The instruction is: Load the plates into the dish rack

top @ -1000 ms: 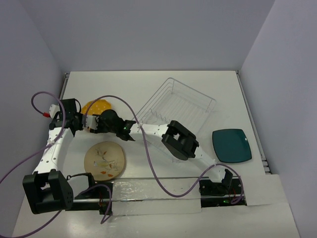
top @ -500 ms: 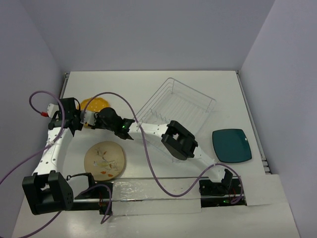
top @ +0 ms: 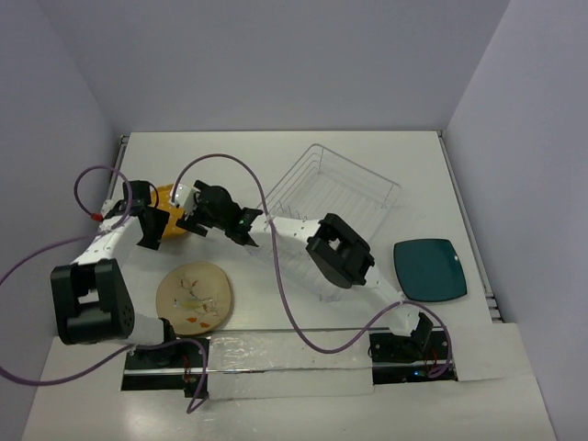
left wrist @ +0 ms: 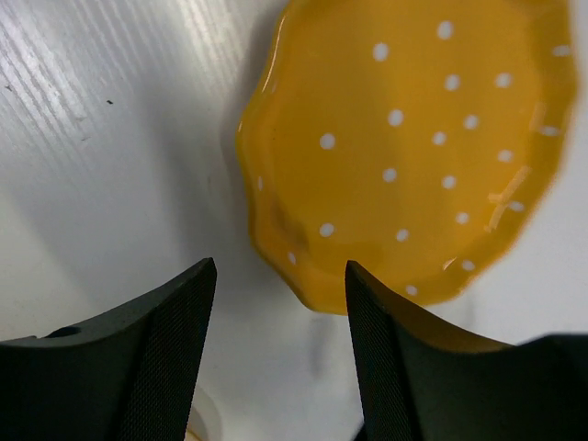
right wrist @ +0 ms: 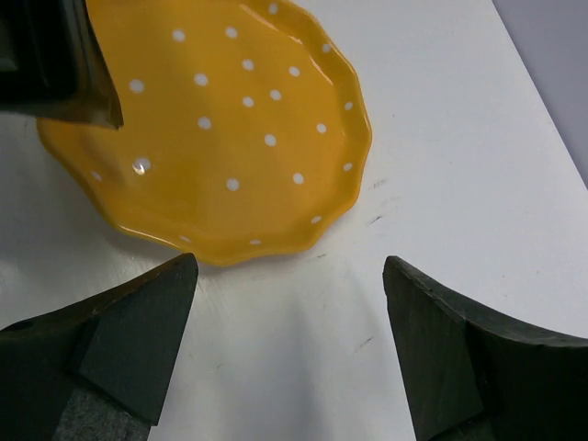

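The orange-yellow dotted plate (left wrist: 413,147) lies flat on the white table at the left. In the top view this plate (top: 164,196) is largely covered by both grippers. My left gripper (left wrist: 280,276) is open, its tips at the plate's near rim with nothing between them. My right gripper (right wrist: 287,276) is open too, just off the plate's (right wrist: 211,129) edge, over bare table. The beige patterned plate (top: 195,296) rests near the left arm's base. The dark teal plate (top: 429,269) sits at the right. The wire dish rack (top: 326,195) stands mid-table with no plates in it.
Purple cables (top: 230,163) loop from both arms above the table. The right arm's links (top: 340,250) stretch across the rack's front corner. Walls close off the table at the left, back and right.
The left gripper has opened from shut, and the right one has opened wider. The left arm has lowered its gripper toward the table. The right gripper has shifted sideways to just off the orange plate's edge.
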Action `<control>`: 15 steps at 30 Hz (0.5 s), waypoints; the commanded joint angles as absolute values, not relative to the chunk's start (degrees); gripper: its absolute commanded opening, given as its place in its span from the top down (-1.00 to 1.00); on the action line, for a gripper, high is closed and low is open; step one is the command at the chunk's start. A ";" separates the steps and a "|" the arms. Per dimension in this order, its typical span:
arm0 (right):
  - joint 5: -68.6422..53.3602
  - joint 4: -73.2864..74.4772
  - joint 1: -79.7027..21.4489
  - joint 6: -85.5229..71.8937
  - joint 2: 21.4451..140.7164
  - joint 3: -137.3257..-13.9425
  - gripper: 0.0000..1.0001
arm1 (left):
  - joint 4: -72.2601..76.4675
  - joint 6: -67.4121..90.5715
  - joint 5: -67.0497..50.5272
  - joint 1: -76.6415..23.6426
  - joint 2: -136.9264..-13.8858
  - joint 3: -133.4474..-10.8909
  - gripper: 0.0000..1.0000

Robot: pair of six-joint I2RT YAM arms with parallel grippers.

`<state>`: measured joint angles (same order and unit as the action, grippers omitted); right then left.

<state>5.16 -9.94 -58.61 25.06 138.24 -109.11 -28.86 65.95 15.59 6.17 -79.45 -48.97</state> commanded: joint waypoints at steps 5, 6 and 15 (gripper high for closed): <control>3.71 -12.82 -57.25 22.76 129.11 -105.75 -0.81 | -25.34 69.20 16.93 6.68 -88.79 -51.31 -0.22; 3.85 -13.11 -57.22 23.01 128.78 -105.28 -0.81 | -25.19 69.41 17.07 6.65 -89.72 -51.52 -0.18; 3.84 -15.42 -56.93 23.95 126.39 -100.39 -0.82 | -25.74 70.22 18.63 6.59 -94.77 -53.31 0.48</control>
<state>3.86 -11.82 -57.39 23.64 130.59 -102.79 -26.32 69.46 16.60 6.32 -93.62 -52.22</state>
